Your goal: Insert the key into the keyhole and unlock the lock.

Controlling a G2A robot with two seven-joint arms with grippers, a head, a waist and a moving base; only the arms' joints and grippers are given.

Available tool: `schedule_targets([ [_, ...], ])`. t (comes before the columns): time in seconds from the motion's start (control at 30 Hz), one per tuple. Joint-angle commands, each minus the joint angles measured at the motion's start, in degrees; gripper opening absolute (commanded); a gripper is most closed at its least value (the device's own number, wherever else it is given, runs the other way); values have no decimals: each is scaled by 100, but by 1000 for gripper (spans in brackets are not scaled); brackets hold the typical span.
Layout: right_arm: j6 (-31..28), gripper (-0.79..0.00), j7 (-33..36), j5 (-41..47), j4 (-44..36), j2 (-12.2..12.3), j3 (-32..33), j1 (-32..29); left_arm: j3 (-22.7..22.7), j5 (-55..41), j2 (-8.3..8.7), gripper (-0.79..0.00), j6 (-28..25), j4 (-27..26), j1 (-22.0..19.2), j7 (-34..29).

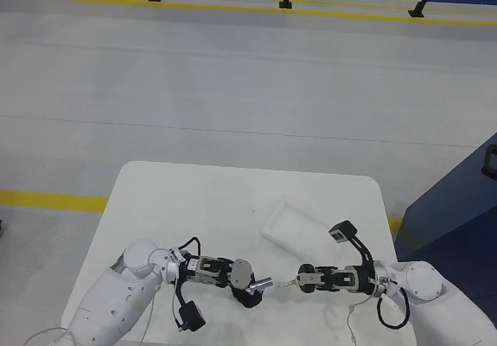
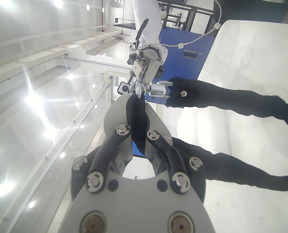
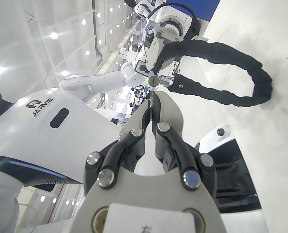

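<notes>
Toward the six o'clock edge of the table (image 1: 170, 208), the two grippers face each other tip to tip. The left gripper (image 2: 135, 100) is clamped on the lock (image 2: 158, 89) by its black sleeve (image 2: 231, 103). The fabric is pinched between the fingers, and the silver cylinder sticks out just past the fingertips. The right gripper (image 3: 153, 103) is closed narrow on the key (image 3: 153, 92), whose thin blade points out from between its pads. In the top view the cylinder lies at three o'clock from the left gripper and the key at nine o'clock from the right one. The two metal parts sit just beside each other between the arms.

The tabletop is plain white. A shallow white tray (image 1: 296, 227) lies near its middle, at about one o'clock from the grippers and well apart from them. Around the table is grey floor (image 1: 231, 86) marked with yellow lines (image 1: 32, 199), and a blue cabinet (image 1: 473, 208) stands at the table's three o'clock side.

The right wrist view looks straight at the round end of the cylinder. There the keyhole (image 3: 153, 80) shows as a dark slot, uncovered, with the key's tip just short of it. That view also shows the sleeve bending round in a loop over the tabletop. The left wrist view sees the cylinder from the side, so the slot is hidden, and I cannot tell from it whether the key touches the metal.
</notes>
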Motion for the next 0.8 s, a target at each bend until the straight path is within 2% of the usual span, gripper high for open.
schedule_targets([
  [0.0,19,-785,-28,-33,-19,-23,-11,11,0,0,0,-785,0,0,0,0],
  [0.77,6,-785,-241,-354,7,-214,34,38,0,0,0,-785,0,0,0,0],
])
